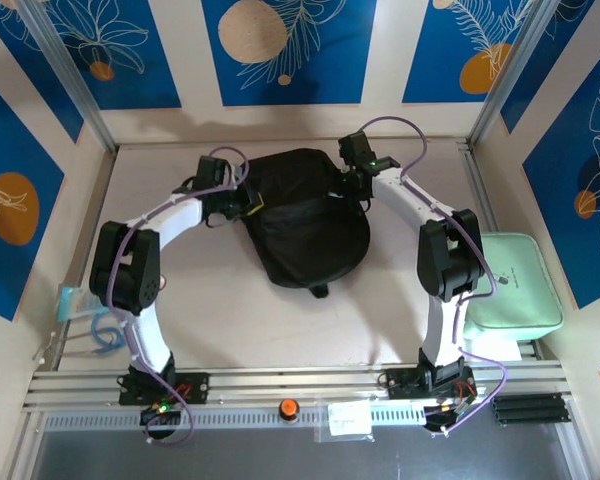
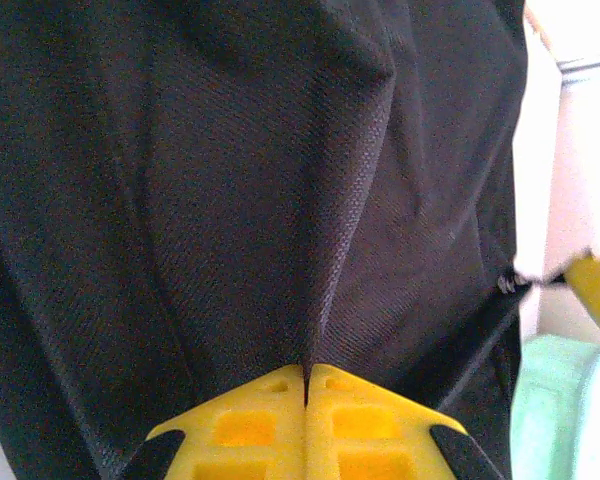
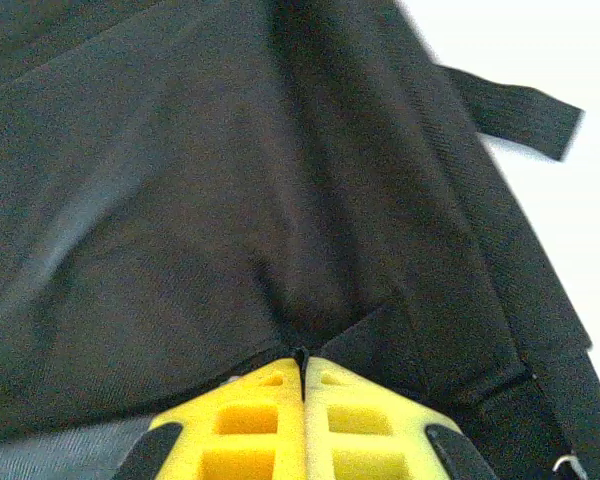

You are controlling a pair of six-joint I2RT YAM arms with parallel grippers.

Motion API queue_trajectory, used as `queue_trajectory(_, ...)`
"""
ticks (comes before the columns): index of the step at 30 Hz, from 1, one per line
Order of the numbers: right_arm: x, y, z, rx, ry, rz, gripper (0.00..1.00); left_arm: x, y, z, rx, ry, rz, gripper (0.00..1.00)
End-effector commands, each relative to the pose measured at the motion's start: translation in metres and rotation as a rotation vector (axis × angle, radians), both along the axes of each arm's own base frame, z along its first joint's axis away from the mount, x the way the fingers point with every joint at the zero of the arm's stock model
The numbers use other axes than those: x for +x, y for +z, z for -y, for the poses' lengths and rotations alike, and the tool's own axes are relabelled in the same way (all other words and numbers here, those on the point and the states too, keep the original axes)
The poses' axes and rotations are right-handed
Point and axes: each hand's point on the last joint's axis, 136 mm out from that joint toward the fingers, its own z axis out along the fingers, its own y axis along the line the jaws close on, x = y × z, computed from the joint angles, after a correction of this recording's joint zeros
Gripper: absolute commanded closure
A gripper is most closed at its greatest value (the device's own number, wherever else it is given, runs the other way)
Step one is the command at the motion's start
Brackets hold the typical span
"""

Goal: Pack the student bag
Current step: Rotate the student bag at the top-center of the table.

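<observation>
The student bag (image 1: 305, 225), a black soft backpack, lies at the back middle of the table. My left gripper (image 1: 248, 205) is at its left edge and my right gripper (image 1: 356, 184) at its upper right edge. In the left wrist view the yellow jaws of the left gripper (image 2: 307, 372) are shut on a raised fold of the bag's black fabric (image 2: 230, 200). The right gripper (image 3: 302, 358) in its wrist view is likewise shut, pinching a bit of the bag's fabric (image 3: 230, 200) at the jaw tips. A black strap (image 3: 520, 115) sticks out to the far right.
A mint-green zip case (image 1: 510, 282) lies at the table's right edge behind the right arm, also at the mint-green case (image 2: 565, 410) corner in the left wrist view. A small pale blue packet (image 1: 78, 303) lies at the left edge. Panelled walls close in three sides.
</observation>
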Motion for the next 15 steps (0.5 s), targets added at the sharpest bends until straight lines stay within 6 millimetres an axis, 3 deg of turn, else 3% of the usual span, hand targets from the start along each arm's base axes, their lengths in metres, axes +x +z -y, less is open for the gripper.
queue_trajectory(1, -0.013, 0.023, -0.031, 0.167, 0.061, 0.001, 1.0, 0.023, 0.015, -0.016, 0.084, -0.044, 0.086, 1.0)
queue_trajectory(2, -0.015, 0.023, -0.038, 0.197, 0.069, -0.015, 1.0, 0.027, 0.015, -0.019, 0.108, -0.05, 0.095, 0.95)
queue_trajectory(3, -0.017, 0.021, -0.042, 0.217, 0.062, -0.033, 1.0, 0.03, 0.012, -0.021, 0.136, -0.056, 0.093, 0.81)
queue_trajectory(6, -0.021, 0.017, -0.044, 0.221, 0.025, -0.068, 0.98, 0.032, 0.01, -0.026, 0.191, -0.074, 0.093, 0.66)
queue_trajectory(7, -0.021, 0.019, -0.042, 0.214, 0.014, -0.063, 0.92, 0.031, 0.013, -0.027, 0.2, -0.076, 0.094, 0.61)
queue_trajectory(9, -0.021, 0.032, -0.035, 0.198, -0.004, -0.03, 0.66, 0.029, 0.023, -0.034, 0.234, -0.067, 0.108, 0.5)
queue_trajectory(10, -0.02, 0.041, -0.032, 0.191, -0.006, -0.003, 0.59, 0.027, 0.03, -0.038, 0.255, -0.058, 0.123, 0.46)
queue_trajectory(15, -0.029, 0.096, 0.003, 0.158, -0.031, 0.171, 0.36, 0.014, 0.074, -0.072, 0.422, 0.015, 0.269, 0.27)
